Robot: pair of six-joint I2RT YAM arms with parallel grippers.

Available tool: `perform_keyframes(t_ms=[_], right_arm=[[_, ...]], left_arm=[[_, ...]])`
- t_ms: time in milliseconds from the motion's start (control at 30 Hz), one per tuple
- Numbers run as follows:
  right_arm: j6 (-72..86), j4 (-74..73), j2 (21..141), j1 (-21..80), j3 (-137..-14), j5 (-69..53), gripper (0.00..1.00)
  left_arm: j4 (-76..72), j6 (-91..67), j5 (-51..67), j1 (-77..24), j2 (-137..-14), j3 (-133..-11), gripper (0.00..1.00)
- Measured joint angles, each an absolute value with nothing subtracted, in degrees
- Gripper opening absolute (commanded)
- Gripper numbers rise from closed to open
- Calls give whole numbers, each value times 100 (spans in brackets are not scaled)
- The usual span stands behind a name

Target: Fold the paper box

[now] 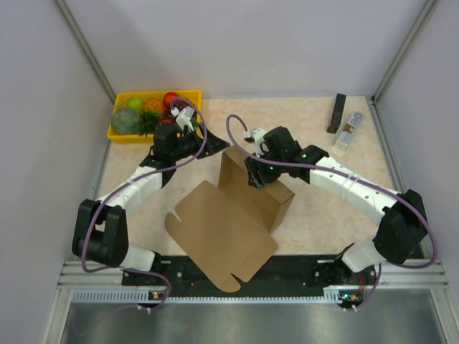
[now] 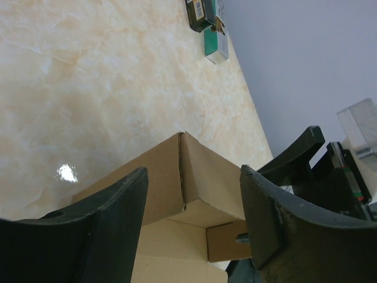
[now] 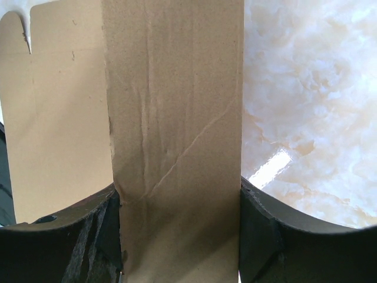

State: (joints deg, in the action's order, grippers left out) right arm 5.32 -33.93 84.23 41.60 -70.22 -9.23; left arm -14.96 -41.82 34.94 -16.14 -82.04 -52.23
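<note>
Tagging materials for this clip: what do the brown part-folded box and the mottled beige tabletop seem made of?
The brown part-folded box: matte corrugated cardboard, going by faint ribbing and crease lines on its panel. The mottled beige tabletop: glossy, marble-patterned, perhaps laminate or stone; it mirrors a bright glare.
</note>
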Motion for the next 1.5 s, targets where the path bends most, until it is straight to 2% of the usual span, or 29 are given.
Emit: perform_keyframes(t_ms=[300, 333, 467, 600, 633, 767, 800, 900, 1100, 1233, 1500], right_arm=[[469, -3398, 8455, 4165, -7030, -851, 58], [467, -3400, 8464, 4165, -7030, -829, 58], [458, -3391, 8499, 4182, -7072, -766, 58], [451, -3387, 8532, 4204, -7107, -714, 58], [449, -3389, 8541, 4222, -7111, -694, 59], [425, -3398, 8597, 4239, -7144, -655, 63], [425, -3402, 8617, 4248, -7144, -655, 64], [425, -3411, 8731, 4285, -7144, -635, 70], [425, -3433, 8827, 4296, -7144, -412, 77], [412, -3439, 8827, 4296, -7144, -303, 79], [410, -3564, 8818, 4305, -7216, -303, 87]], left_arm=[[-1852, -4169, 3704, -1599, -8425, -4928, 47], [-1890, -4167, 3728, -1599, -8466, -4928, 41], [-1981, -4034, 3769, -1605, -8475, -4928, 30], [-2080, -3931, 3752, -1616, -8449, -4856, 25], [-2112, -3911, 3752, -1616, -8440, -4829, 27], [-2130, -3817, 3664, -1614, -8390, -4797, 57], [-2049, -3756, 3607, -1612, -8361, -4794, 67], [-1636, -3564, 3369, -1594, -8184, -4792, 81], [-650, -3135, 2714, -1577, -7146, -4792, 98], [-408, -3006, 2276, -1570, -6316, -4674, 98], [633, -3026, 1190, -1520, -4735, -3691, 98]])
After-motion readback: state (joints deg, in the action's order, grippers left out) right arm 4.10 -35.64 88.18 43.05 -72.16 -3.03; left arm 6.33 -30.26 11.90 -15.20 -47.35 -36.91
